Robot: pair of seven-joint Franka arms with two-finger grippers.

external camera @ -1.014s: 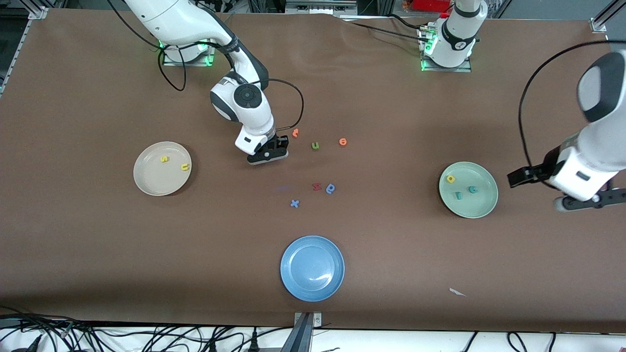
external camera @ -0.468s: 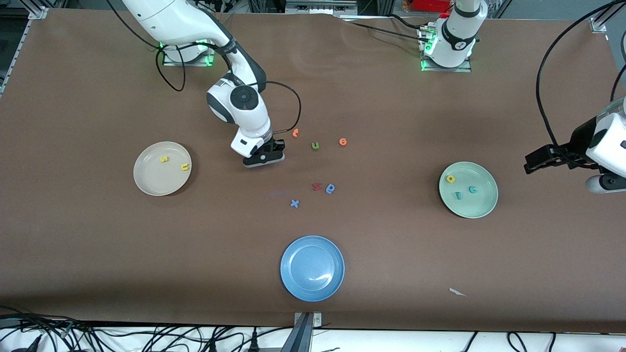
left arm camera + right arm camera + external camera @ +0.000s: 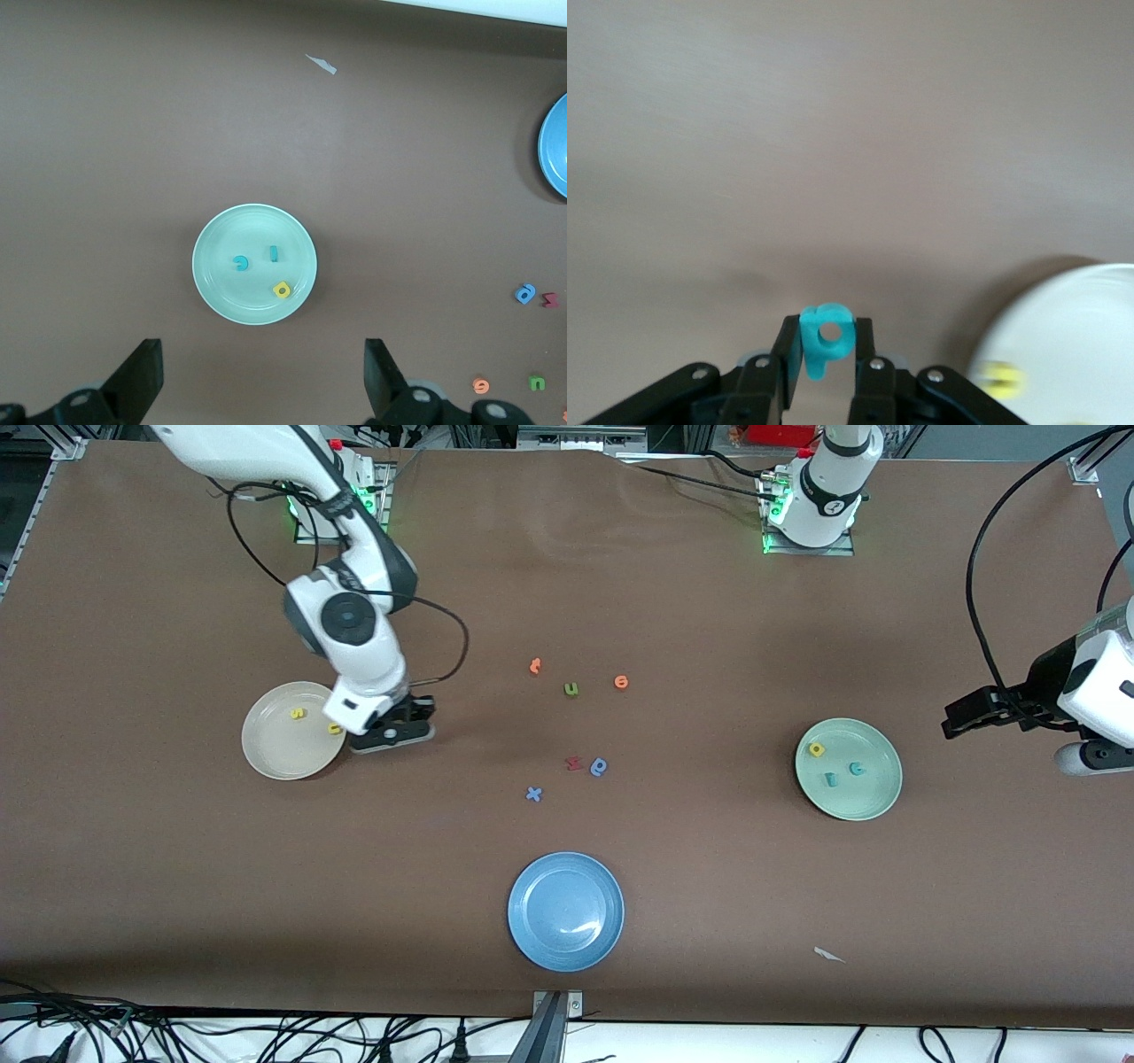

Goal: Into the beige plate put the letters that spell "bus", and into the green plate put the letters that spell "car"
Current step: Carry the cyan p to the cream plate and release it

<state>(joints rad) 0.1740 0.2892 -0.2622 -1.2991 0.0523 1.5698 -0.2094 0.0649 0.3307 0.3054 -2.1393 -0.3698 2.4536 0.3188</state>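
The beige plate [image 3: 275, 757] holds a yellow "s" [image 3: 299, 713] and a yellow "u" [image 3: 334, 728]. Just beside its rim, over the table, my right gripper [image 3: 391, 732] is shut on a teal "b" [image 3: 827, 341], which sits upright between its fingers. In the right wrist view the gripper [image 3: 827, 332] has the plate's edge [image 3: 1081, 336] close by. The green plate [image 3: 879, 802] holds a yellow "a" [image 3: 817, 750], a teal "r" [image 3: 831, 779] and a teal "c" [image 3: 856, 768]. My left gripper [image 3: 1028, 735] hangs open and empty beside that plate [image 3: 213, 292], toward the left arm's end of the table.
Loose letters lie mid-table: two orange ones [image 3: 535, 665] [image 3: 621, 682], a green "u" [image 3: 571, 688], a red letter [image 3: 574, 763], a blue looped letter [image 3: 600, 766] and a blue "x" [image 3: 533, 794]. A blue plate [image 3: 524, 886] sits nearest the front camera. A white scrap [image 3: 828, 955] lies nearby.
My right gripper closed on the teal "b" and carried it from mid-table to beside the beige plate. The left arm drew back toward its end of the table, then held.
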